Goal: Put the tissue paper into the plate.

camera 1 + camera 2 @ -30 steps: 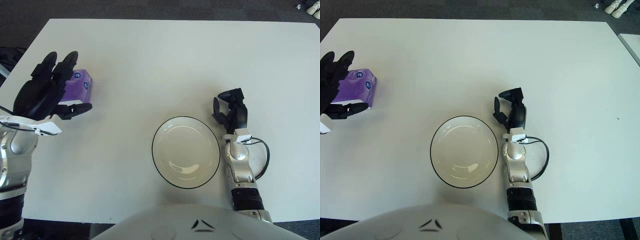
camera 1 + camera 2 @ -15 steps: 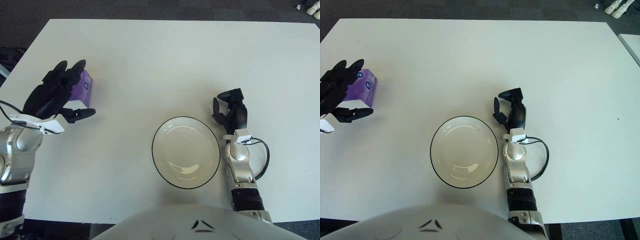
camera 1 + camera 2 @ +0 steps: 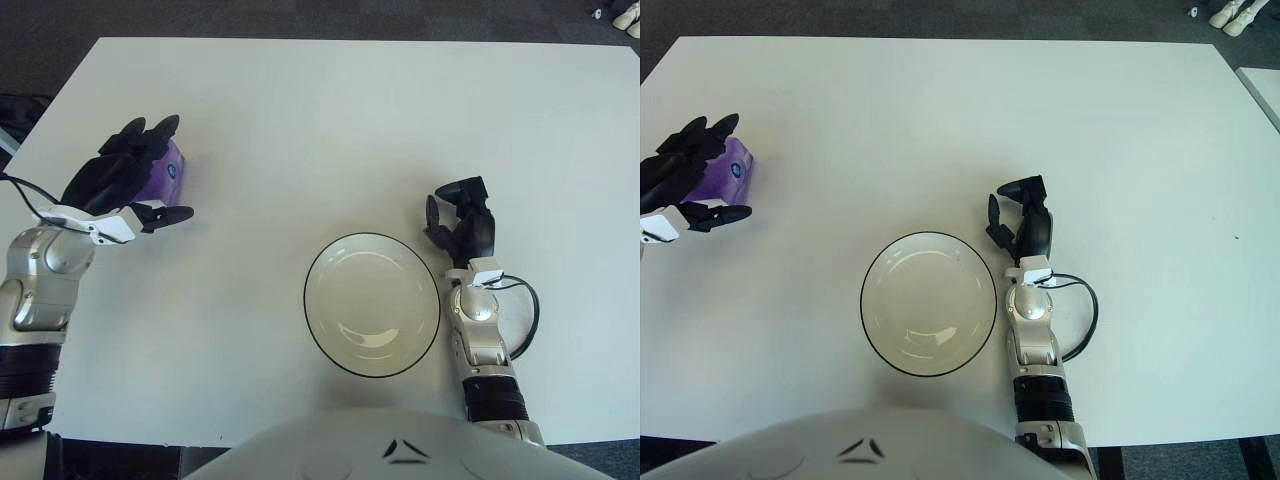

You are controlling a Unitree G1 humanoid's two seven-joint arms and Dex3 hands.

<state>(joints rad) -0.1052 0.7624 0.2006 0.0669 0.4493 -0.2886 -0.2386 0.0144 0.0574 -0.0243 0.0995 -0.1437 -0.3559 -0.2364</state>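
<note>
One purple tissue pack (image 3: 163, 170) is covered by the spread left hand (image 3: 122, 182), not gripped; right hand (image 3: 462, 226) curled, idle beside the plate (image 3: 371, 304).

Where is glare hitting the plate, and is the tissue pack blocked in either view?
Left eye view: a pale glint sits on the plate near its front rim; the left robot hand covers most of the purple tissue pack. Right eye view: same glint, same occlusion.

White table (image 3: 330, 120): purple tissue pack (image 3: 165, 170) left, plate (image 3: 372, 304) near front.
</note>
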